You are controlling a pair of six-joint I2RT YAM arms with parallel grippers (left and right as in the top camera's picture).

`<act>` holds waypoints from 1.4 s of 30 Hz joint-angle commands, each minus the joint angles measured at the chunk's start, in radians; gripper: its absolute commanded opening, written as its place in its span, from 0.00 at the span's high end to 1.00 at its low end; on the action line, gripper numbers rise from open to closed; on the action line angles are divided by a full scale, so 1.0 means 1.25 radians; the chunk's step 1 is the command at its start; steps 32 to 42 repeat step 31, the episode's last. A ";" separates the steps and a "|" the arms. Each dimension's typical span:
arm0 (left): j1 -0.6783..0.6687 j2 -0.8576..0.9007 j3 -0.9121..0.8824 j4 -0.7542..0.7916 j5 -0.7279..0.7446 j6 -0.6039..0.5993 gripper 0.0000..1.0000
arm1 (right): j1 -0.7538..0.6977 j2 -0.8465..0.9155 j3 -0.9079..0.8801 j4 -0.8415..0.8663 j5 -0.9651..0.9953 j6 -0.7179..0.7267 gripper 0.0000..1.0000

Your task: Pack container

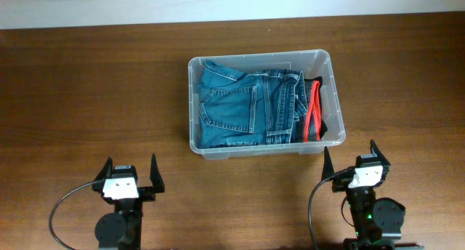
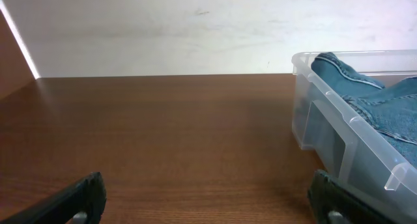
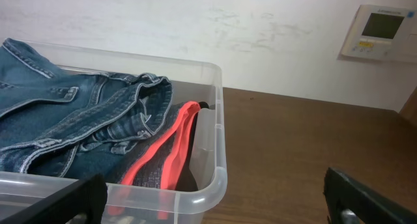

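Dark wooden table [image 1: 87, 83], white wall [image 3: 260, 28], wall thermostat [image 3: 381, 32], folded jeans [image 1: 236, 108], red-banded dark garment [image 1: 314, 113]

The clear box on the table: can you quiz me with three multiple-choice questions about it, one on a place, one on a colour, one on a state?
1. Where in the container does the dark garment with a red band lie?
A. At the end nearer the right tool, beside the jeans
B. Folded on top of the jeans
C. Hanging over the rim

2. What colour are the jeans?
A. Black
B. White
C. Blue

3. How do the left tool and the right tool stand?
A. Both shut on cloth
B. Both open, holding nothing
C. One grips the container

Answers:
1 A: from overhead, the red-banded garment fills that end, next to the jeans.
2 C: the denim looks blue in every view.
3 B: each tool's fingers are spread wide with nothing between them, short of the container.
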 commanded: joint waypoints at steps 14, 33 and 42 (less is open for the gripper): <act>-0.004 -0.008 -0.007 0.004 -0.009 -0.009 0.00 | -0.007 -0.008 -0.005 -0.002 -0.004 0.008 0.02; -0.004 -0.008 -0.007 0.004 -0.009 -0.009 0.01 | -0.007 -0.008 -0.005 -0.002 -0.004 0.008 0.02; -0.004 -0.008 -0.007 0.004 -0.009 -0.009 0.01 | -0.007 -0.008 -0.005 -0.002 -0.004 0.008 0.02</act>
